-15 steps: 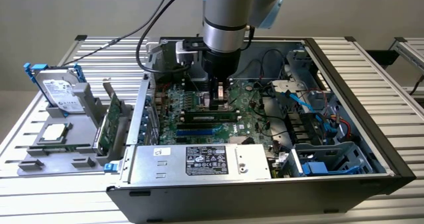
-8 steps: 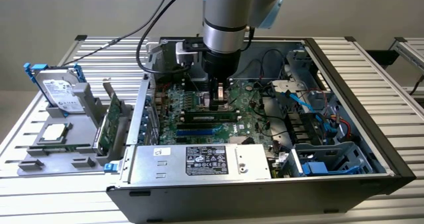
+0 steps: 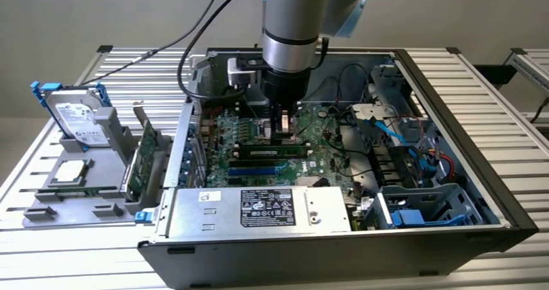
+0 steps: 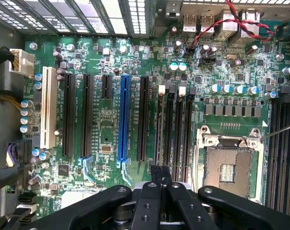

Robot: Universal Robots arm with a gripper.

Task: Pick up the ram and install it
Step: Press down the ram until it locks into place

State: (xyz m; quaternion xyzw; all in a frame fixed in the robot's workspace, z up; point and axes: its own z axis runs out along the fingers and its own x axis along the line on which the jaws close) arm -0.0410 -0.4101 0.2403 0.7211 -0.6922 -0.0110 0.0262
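- The open computer case [image 3: 446,193] lay on its side on a slatted metal table [image 3: 480,84], its power supply [image 3: 257,209] along the near edge in the exterior view.
- The green motherboard [image 4: 111,124] filled the case floor, with black expansion slots, one blue slot [image 4: 123,122], one white slot [image 4: 48,108] and an empty processor socket [image 4: 229,165].
- The robot arm [image 3: 296,26] reached straight down into the case over the board.
- A grey holder [image 3: 81,174] stood outside the case at the exterior view's left, carrying a hard drive [image 3: 77,119] and a green expansion card [image 3: 141,155].
- The ram [image 3: 272,152] stood on edge in a memory slot of the board, just below the gripper in the exterior view.
- The gripper [image 4: 160,175] hung low above the memory slots, its fingers [image 4: 157,172] pressed together with nothing between them.
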